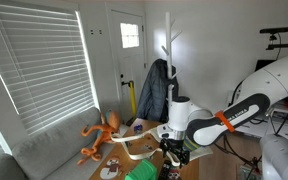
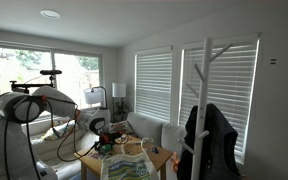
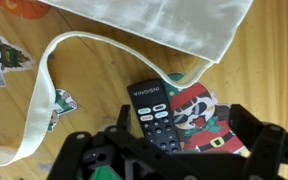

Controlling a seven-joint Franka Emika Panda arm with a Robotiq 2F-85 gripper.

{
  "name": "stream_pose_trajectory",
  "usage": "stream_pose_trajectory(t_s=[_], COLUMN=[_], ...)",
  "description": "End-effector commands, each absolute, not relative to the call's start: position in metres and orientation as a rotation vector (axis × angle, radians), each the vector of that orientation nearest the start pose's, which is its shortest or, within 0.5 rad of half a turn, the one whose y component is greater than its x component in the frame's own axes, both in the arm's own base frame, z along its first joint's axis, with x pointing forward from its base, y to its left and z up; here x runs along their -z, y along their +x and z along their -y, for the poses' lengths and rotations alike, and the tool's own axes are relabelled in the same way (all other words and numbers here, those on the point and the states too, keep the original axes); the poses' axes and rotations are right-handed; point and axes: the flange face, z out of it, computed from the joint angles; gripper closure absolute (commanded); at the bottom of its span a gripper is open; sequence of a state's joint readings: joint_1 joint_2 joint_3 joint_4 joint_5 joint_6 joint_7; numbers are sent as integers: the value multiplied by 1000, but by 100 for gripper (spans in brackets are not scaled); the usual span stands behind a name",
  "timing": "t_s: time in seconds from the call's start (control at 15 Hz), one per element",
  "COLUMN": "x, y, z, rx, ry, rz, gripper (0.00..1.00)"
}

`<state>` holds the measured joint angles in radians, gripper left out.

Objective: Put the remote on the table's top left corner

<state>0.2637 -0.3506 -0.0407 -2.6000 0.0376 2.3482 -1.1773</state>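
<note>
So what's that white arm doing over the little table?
A robot arm is reaching down over the low wooden table. Its gripper is open and hangs just above a black remote. The remote lies flat on the wood, next to a Santa picture and just below a cream cloth bag. Nothing is gripped yet.
</note>
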Motion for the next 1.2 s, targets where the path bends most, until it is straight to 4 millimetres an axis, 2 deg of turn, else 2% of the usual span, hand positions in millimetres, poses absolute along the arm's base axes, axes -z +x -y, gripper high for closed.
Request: stream_pose_trajectory(t_s=[0.0, 0.27, 0.67, 0.87, 1.0, 1.07, 1.13], x=[-383, -377, -362, -361, -360, -359, -358], y=[407, 417, 429, 436, 441, 443, 445], z=[-93, -98, -101, -103, -102, -102, -102], rx=[164, 222, 211, 219, 218, 211, 210], ry=[-2426, -2370, -2278, -2254, -2242, -2240, -2235], rz=[2000, 2045, 2068, 2084, 2077, 2075, 2075], gripper=[0, 0, 1, 11, 12, 18, 19])
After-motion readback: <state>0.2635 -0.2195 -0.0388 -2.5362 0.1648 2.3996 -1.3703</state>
